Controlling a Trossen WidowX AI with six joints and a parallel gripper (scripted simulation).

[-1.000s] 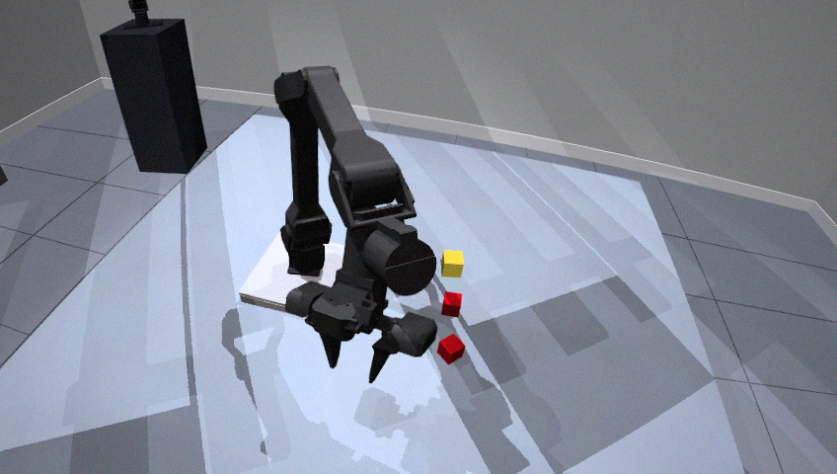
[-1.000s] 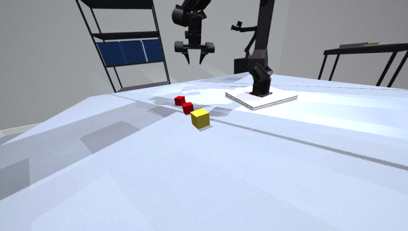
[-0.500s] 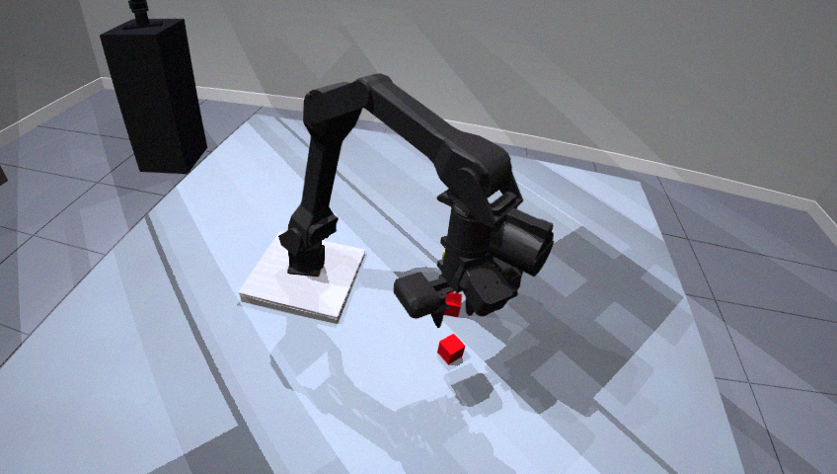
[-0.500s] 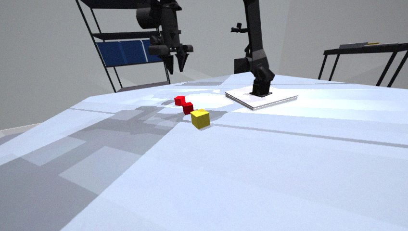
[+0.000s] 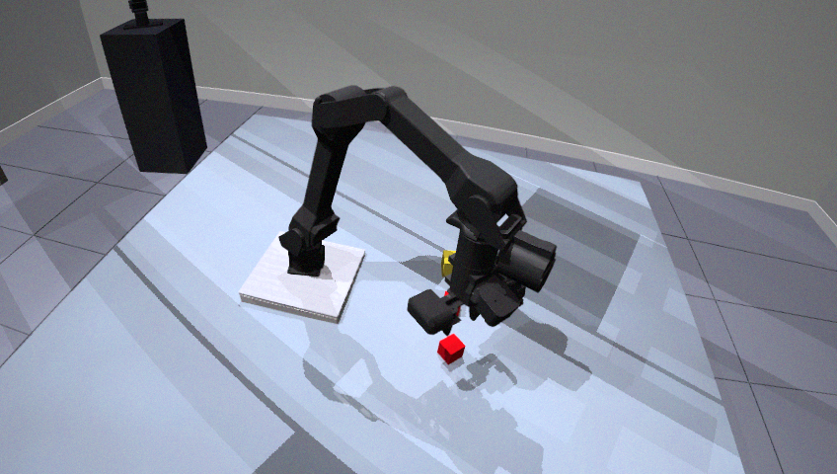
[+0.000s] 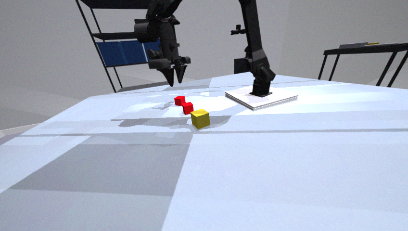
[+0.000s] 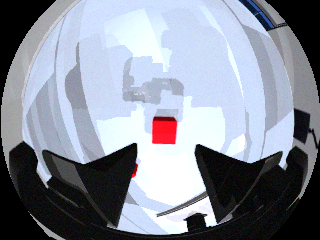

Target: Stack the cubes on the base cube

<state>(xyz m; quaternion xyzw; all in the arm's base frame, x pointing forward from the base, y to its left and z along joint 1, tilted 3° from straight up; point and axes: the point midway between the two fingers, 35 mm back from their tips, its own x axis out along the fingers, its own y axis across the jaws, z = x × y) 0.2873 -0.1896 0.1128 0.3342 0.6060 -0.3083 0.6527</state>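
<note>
One tool (image 6: 175, 74) downward, above cubes (image 6: 183, 104)

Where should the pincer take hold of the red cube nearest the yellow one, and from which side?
Come straight down from above and close on two opposite vertical faces of the near red cube. It sits flat on the table, so its top is free. The open pincer hangs high above the other red cube. Avoid the face turned toward the yellow base cube, which stands close alongside.
</note>
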